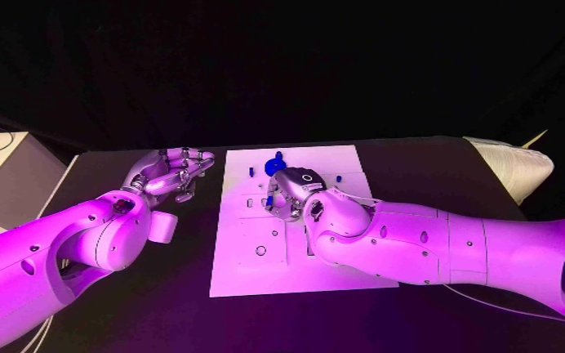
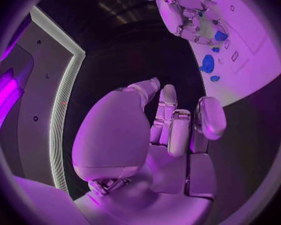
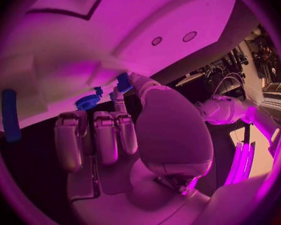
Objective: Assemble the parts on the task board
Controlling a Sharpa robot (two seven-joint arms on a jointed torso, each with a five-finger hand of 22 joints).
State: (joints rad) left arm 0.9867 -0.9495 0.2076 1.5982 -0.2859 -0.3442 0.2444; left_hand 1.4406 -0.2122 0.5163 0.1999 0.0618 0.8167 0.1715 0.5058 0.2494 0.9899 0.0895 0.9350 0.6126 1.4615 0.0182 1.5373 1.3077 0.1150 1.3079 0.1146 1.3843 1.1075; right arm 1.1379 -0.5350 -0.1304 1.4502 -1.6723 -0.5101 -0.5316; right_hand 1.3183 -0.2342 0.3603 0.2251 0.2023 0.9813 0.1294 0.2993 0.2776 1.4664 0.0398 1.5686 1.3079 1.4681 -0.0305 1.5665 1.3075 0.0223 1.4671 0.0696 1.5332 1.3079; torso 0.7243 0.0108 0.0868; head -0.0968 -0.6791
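Note:
The white task board [image 1: 242, 267] lies in the middle of the black table. My right hand [image 1: 295, 189] hovers low over its far half and pinches a small blue part [image 3: 123, 82] between thumb and a fingertip; the same part [image 2: 220, 36] shows under its fingers [image 2: 190, 15]. A round blue part [image 1: 274, 163] stands on the board just beyond that hand, also visible as a disc [image 3: 87, 102]. My left hand [image 1: 172, 172] hangs over the table left of the board, fingers [image 2: 178, 127] curled in, holding nothing.
Small blue parts sit on the board's far edge at the left [image 1: 251, 172] and right [image 1: 339, 178]. A blue bar [image 3: 10, 115] lies on the board. A white object [image 1: 512, 165] lies at the table's right edge and a grey box [image 1: 24, 177] at its left.

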